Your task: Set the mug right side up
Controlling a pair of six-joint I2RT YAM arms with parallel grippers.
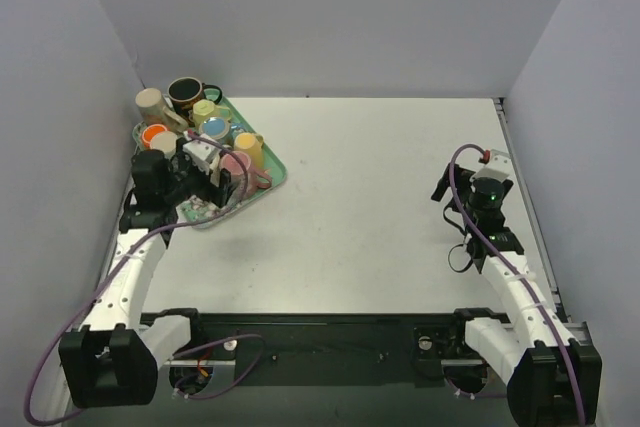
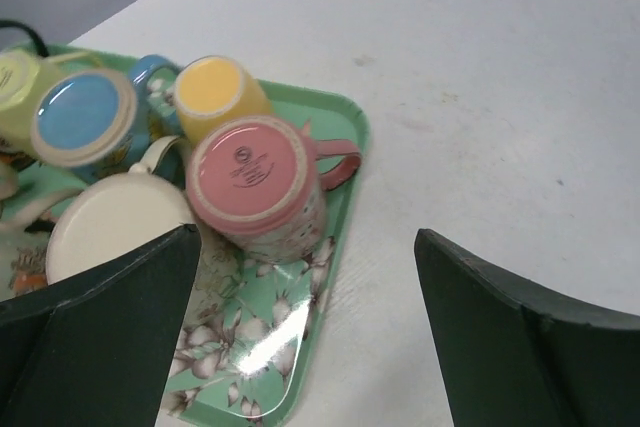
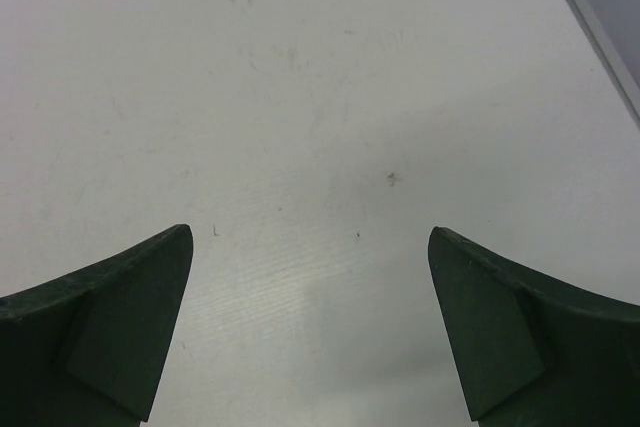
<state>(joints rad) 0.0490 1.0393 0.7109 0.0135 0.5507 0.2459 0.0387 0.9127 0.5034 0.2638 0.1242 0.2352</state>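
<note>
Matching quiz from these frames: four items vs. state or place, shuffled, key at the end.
Items
1. pink mug
2. tray
3. left tool
4. right tool

States
a. open, only bare table beneath it
b. base up, handle toward the tray rim
c. open, above the tray's edge
d. green with a floral print

Pairs: 1-b, 2-d, 3-c, 4-a
</note>
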